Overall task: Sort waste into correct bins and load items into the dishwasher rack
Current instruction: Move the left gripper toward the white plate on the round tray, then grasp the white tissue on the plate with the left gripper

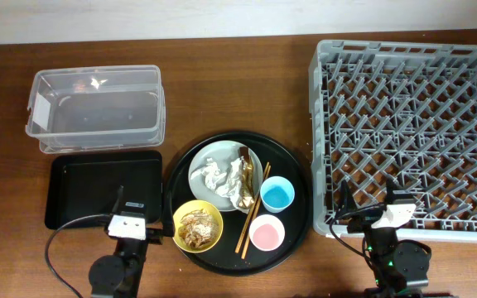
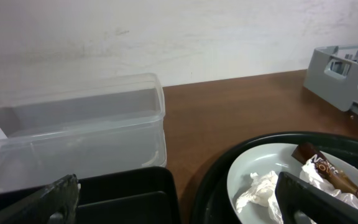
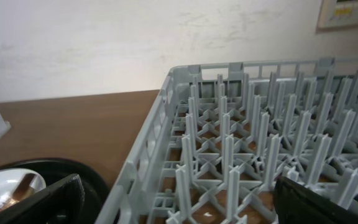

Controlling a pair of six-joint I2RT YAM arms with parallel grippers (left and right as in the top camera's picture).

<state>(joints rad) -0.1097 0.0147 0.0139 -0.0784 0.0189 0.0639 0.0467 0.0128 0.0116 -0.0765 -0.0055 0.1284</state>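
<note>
The waste lies on crockery inside a large round black tray [image 1: 298,236] at the middle of the table [image 1: 238,91]. A crumpled tissue [image 1: 214,175] and a shiny brown-gold wrapper [image 1: 243,178] lie on the grey-green plate [image 1: 208,157] in the far part of that tray. The wrapper's long axis runs near to far, right of the tissue. Tan food scraps [image 1: 196,225] fill the yellow bowl [image 1: 209,240], near and left of the plate.

The chopsticks [image 1: 252,213] lie together, slanting from near-left to far-right, their far ends by the plate's right rim. The blue cup [image 1: 277,194] stands right of them, mouth up. The pink cup [image 1: 267,233] stands nearer, also mouth up.

The black rectangular tray [image 1: 98,186] lies left of the round tray. The clear tub [image 1: 96,108] lies just beyond it. The dishwasher rack [image 1: 408,136] fills the right side, pegs upright.

Both arms sit low at the near edge, aimed toward the far wall. The left gripper [image 2: 176,183] is near the rectangular tray's near right corner, fingers spread wide and holding nothing. The right gripper [image 3: 178,186] is at the rack's near left corner, equally wide and holding nothing.
</note>
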